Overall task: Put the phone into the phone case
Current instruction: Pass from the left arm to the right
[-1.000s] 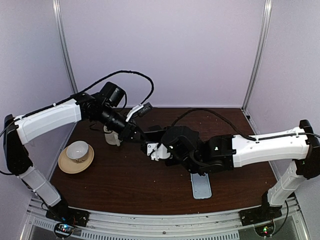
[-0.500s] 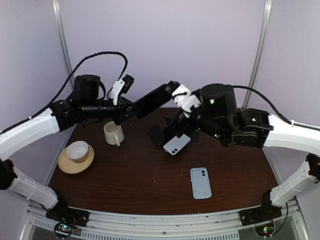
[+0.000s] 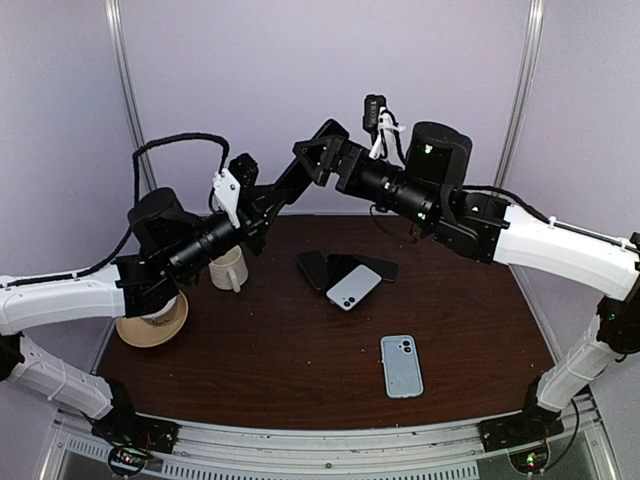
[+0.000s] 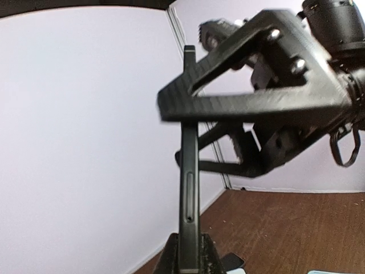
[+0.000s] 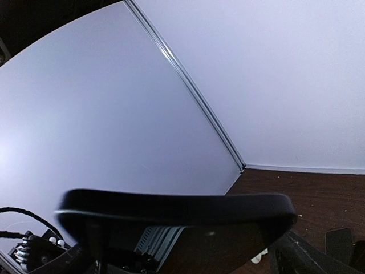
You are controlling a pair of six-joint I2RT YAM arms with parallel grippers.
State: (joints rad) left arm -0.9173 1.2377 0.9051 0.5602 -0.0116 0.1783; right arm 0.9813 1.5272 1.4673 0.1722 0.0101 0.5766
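- Left gripper (image 3: 265, 205) is raised well above the table (image 3: 250, 390), left of centre, pointing up and to the right.
- Its claw is clamped tight on the lower end of the black phone (image 4: 189, 188).
- In the left wrist view the phone stands upright and edge-on, with a side slot showing on the thin edge.
- In the top view the black phone (image 3: 290, 180) slants up to the right, in the air over the far part of the table and touching nothing below.
- Right gripper (image 3: 322, 158) comes in from the right, also high up, and meets the phone's upper end.
- Its claw is spread wide apart. The fingers (image 4: 245, 97) straddle the top of the phone, one on each side.
- Cannot tell whether those fingers touch the phone.
- In the right wrist view a dark rounded edge runs across the lower frame, close and blurred. It is probably the same phone's end.
- A white-backed phone (image 3: 353, 287) lies tilted on the table at centre.
- It overlaps two dark flat pieces (image 3: 313, 268), one at its left and one at its far right. Cannot tell whether these are phones or cases.
- A pale blue slab (image 3: 402, 365) lies flat, nearer and to the right, well apart from that cluster. It is phone-shaped with a camera cutout, and I cannot tell if it is a case or a phone.
- A cream mug (image 3: 228, 268) stands on the left, far side, under the left arm.
- A saucer (image 3: 150, 332) sits near the left edge, partly hidden by the left arm.
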